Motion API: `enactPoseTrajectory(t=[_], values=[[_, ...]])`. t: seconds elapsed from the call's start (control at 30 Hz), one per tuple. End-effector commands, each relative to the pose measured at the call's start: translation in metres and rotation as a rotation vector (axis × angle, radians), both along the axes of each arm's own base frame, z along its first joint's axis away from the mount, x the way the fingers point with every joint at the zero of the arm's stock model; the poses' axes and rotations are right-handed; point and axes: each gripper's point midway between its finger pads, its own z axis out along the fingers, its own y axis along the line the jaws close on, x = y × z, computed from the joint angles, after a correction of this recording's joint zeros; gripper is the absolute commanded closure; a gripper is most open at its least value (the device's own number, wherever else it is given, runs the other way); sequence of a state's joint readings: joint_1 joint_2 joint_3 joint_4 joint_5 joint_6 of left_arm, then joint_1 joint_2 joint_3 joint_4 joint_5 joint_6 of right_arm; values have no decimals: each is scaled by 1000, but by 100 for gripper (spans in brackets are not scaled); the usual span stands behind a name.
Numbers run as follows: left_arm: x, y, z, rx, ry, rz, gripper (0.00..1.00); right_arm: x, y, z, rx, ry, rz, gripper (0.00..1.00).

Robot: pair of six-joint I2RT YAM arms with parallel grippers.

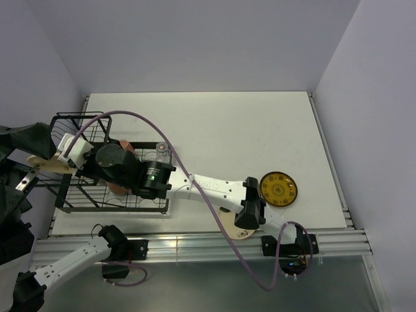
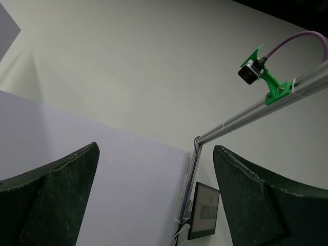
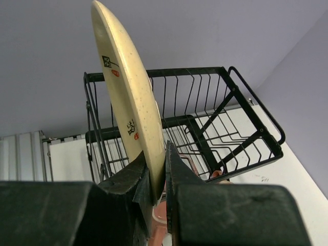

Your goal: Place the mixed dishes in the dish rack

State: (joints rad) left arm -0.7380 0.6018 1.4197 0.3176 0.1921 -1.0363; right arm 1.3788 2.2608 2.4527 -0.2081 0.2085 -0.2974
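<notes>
- Your cream plate [image 3: 128, 87] is held on edge above the left side of the dish rack [image 3: 251, 134]; the fingers hide its lower rim
- Right end effector [image 3: 156, 179] is clamped on that rim; the pink shape below is too cut off to name
- From above, the arm covers much of the rack; a yellow ornate plate [image 1: 278, 188] lies on the worktop [image 1: 227, 130], well apart
- Left end effector [image 2: 155, 154] gapes wide, holding nothing
</notes>
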Motion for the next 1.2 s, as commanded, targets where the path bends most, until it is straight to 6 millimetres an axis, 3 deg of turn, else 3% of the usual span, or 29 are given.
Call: enactPoseTrajectory(t=[0.0, 0.93, 1.17], values=[[-7, 10, 6, -41, -14, -5, 1, 2, 5, 28, 103, -34, -23, 100], [4, 8, -6, -38, 61, -8, 1, -6, 31, -26, 65, 58, 22, 100], [6, 7, -6, -30, 69, -3, 1, -5, 33, -27, 76, 63, 20, 100]])
